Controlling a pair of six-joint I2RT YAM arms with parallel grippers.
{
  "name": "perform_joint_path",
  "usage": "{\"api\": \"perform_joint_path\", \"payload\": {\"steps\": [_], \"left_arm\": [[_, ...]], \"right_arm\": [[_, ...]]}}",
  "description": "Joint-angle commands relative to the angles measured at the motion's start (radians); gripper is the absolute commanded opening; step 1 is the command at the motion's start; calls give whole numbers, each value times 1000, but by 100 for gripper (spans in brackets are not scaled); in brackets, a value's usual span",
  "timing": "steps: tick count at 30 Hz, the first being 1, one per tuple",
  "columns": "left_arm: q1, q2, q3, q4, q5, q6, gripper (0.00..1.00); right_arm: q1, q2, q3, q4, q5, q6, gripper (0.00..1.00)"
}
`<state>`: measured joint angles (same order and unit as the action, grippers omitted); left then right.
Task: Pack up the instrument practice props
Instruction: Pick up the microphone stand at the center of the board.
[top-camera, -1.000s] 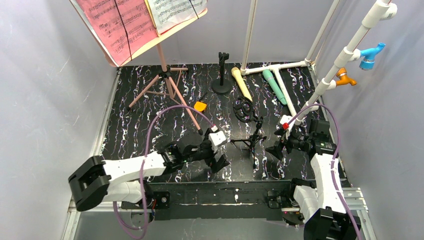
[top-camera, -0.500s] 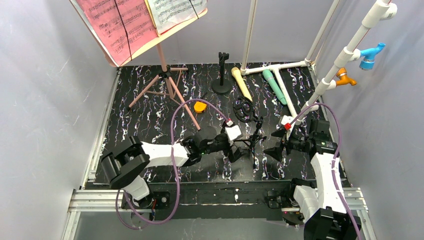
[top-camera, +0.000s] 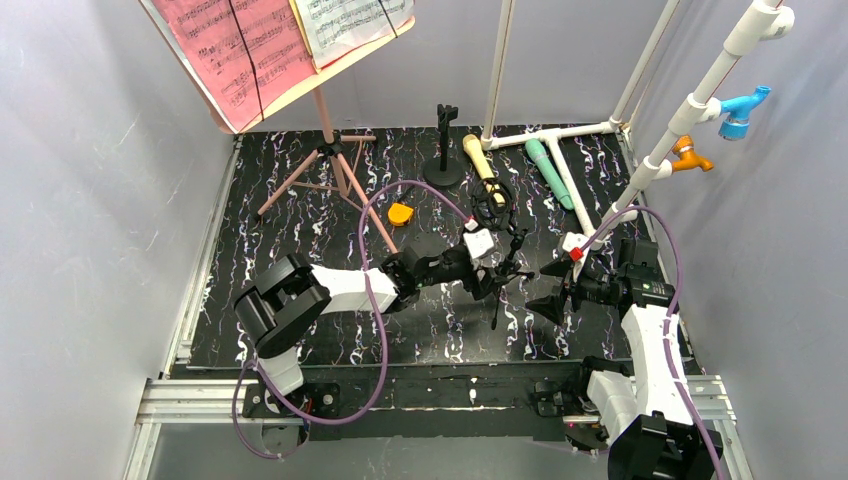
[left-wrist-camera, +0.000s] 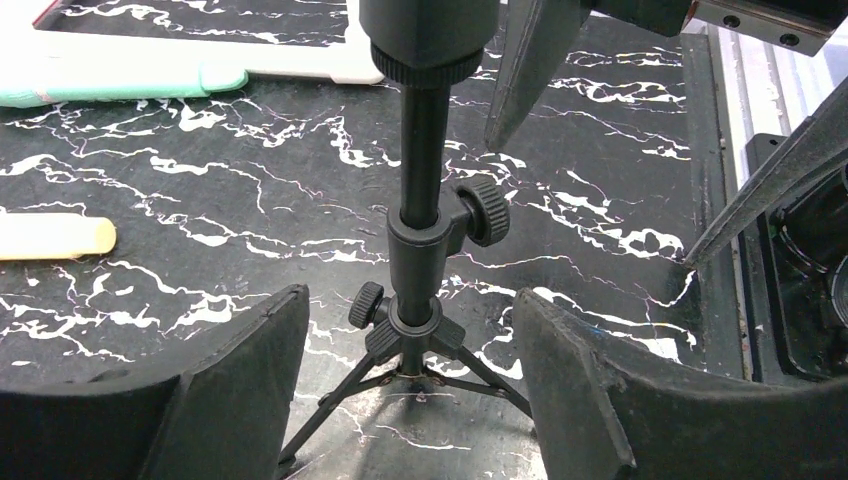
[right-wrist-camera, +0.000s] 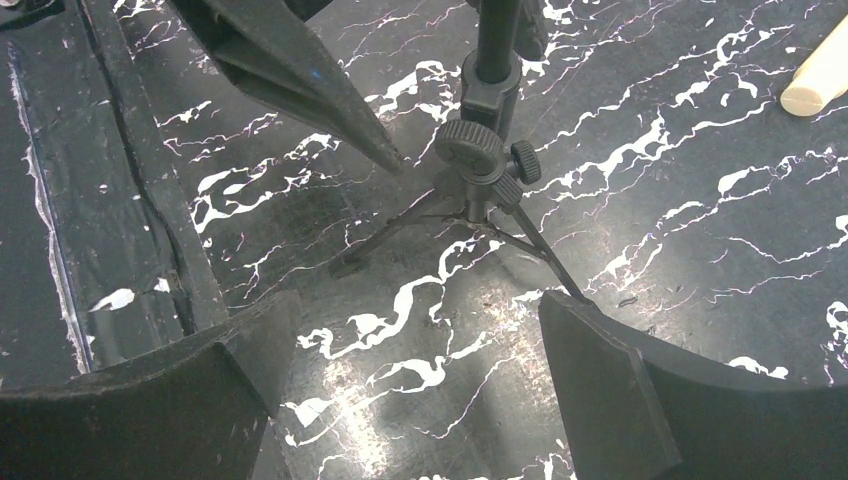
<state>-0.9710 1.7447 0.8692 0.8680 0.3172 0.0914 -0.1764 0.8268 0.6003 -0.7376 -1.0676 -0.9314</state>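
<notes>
At frame centre the black tripod stand (top-camera: 506, 268) is straddled, untouched, by the open left gripper (left-wrist-camera: 405, 330); the right gripper (top-camera: 546, 288) is spread wide nearby. The pink music board (top-camera: 235, 60) is seen upper left.

Your bench (top-camera: 260, 250) wears a smooth, faintly glossy black sheet veined with white. The small tripod stand (left-wrist-camera: 425, 230) is matt black with ribbed knobs. Your left hand (left-wrist-camera: 410, 300) has dull, grainy black fingers (left-wrist-camera: 240, 400). The music sheets (top-camera: 240, 50) are paper.

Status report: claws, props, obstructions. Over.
Left claw open, straddling black tripod stand, no contact. Right claw open, crowding stand. Music board upright; beige microphone, teal microphone unpacked.
</notes>
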Motion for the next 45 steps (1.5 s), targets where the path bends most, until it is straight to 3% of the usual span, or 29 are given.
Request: {"api": "perform_joint_path", "payload": {"steps": [1, 13, 21, 25, 45], "left_arm": [[18, 7, 41, 32, 75, -24, 71], [18, -54, -115, 144, 33, 21, 74], [26, -39, -194, 334, -45, -8, 80], [38, 14, -156, 378, -18, -62, 70], [49, 201, -7, 477, 74, -227, 55]], "right_arm": [[-3, 5, 40, -12, -37, -20, 98], [-3, 0, 40, -11, -30, -22, 98], [-3, 2, 36, -9, -31, -22, 98], [-3, 2, 36, -9, -27, -24, 98], [-3, 5, 36, -11, -25, -27, 98]]}}
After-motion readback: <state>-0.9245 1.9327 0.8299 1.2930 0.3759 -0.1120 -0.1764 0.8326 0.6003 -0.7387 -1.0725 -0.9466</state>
